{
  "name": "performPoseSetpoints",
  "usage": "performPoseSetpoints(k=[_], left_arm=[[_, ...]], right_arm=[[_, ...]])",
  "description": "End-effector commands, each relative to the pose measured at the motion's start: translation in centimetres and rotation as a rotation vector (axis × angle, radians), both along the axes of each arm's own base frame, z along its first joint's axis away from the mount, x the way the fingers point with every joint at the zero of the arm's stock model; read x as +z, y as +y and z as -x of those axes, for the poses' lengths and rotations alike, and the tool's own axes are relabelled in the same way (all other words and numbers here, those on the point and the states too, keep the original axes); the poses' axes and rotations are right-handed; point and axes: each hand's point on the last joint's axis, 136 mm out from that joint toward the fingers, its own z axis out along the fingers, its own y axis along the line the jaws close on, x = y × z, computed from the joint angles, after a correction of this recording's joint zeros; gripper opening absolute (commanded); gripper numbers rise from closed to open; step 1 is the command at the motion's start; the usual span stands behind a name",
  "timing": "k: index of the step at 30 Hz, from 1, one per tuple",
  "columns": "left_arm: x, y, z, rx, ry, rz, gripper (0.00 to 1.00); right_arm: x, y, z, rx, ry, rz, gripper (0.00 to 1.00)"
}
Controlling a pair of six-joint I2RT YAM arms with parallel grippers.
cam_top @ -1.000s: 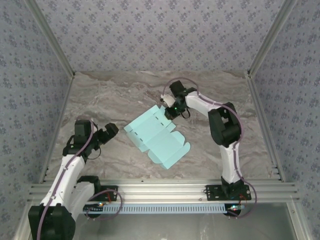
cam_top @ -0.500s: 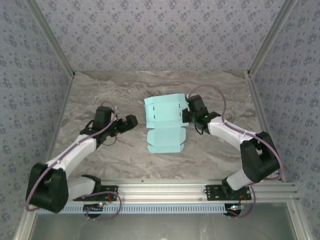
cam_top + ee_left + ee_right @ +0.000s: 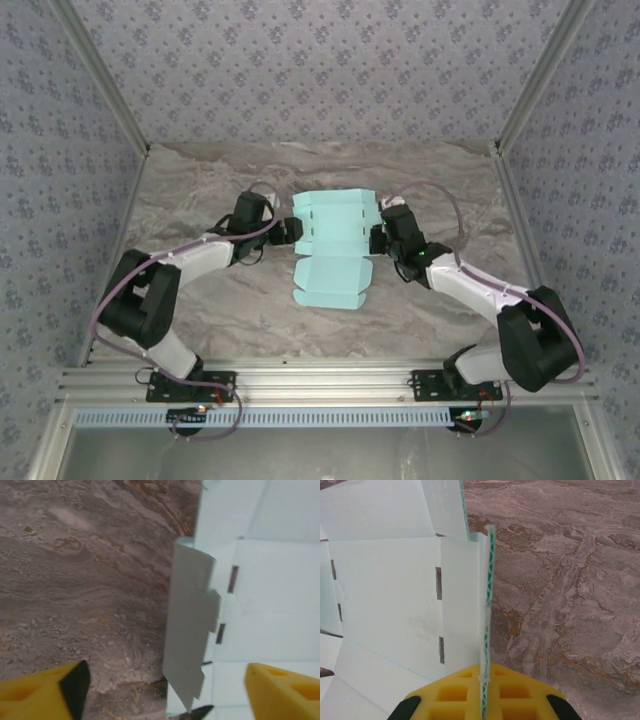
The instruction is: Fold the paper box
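1. The paper box (image 3: 332,252) lay mid-tabletop (image 3: 200,190), between the two sets of jaws.
2. The left jaws stood wide, straddling its raised left side flap (image 3: 190,630).
3. The right jaws were pinched on its upright right flap (image 3: 487,605).
4. It was light turquoise card, mostly flat, creased and slotted.

Inventory: 1 paper box (image 3: 333,250) on 1 surface (image 3: 200,190). Arms: 2, namely 1 left arm (image 3: 193,252) and 1 right arm (image 3: 470,285). Hands: 2, namely 1 left hand (image 3: 289,232) and 1 right hand (image 3: 377,238), 1 per arm.
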Motion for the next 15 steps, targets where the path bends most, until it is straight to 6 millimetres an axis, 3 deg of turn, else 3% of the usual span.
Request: performPoseSetpoints(k=[1,3,5,7,9,11,13,15], left_arm=[[1.1,-0.2,-1.5,-0.03,-0.081,-0.056,0.63],[0.3,-0.9,-1.5,-0.079,-0.085,-0.051,0.54],[-0.6,-1.2,-1.5,-0.1,-0.083,-0.052,0.52],[-1.2,-1.3,-1.4,-0.106,-0.085,-0.043,0.56],[-1.0,-1.7,-1.1,-0.124,-0.109,-0.01,0.7],[-0.9,-2.0,-0.9,-0.137,-0.128,0.013,0.76],[-1.3,-1.9,-1.1,-0.133,-0.116,0.008,0.75],[-1.6,-1.8,-1.2,-0.128,-0.089,0.002,0.65]], right_arm=[[0.8,0.3,0.4,0.03,-0.028,-0.033,0.0],[0.7,0.6,0.5,0.063,-0.028,-0.032,0.0],[0.4,0.4,0.6,0.064,-0.028,-0.031,0.0],[0.4,0.2,0.7,0.071,-0.026,-0.043,0.0],[0.5,0.0,0.6,0.076,-0.024,-0.058,0.0],[0.4,-0.1,0.5,0.091,-0.023,-0.056,0.0],[0.3,-0.1,0.6,0.107,-0.02,-0.063,0.0],[0.3,0.0,0.7,0.12,-0.014,-0.081,0.0]])
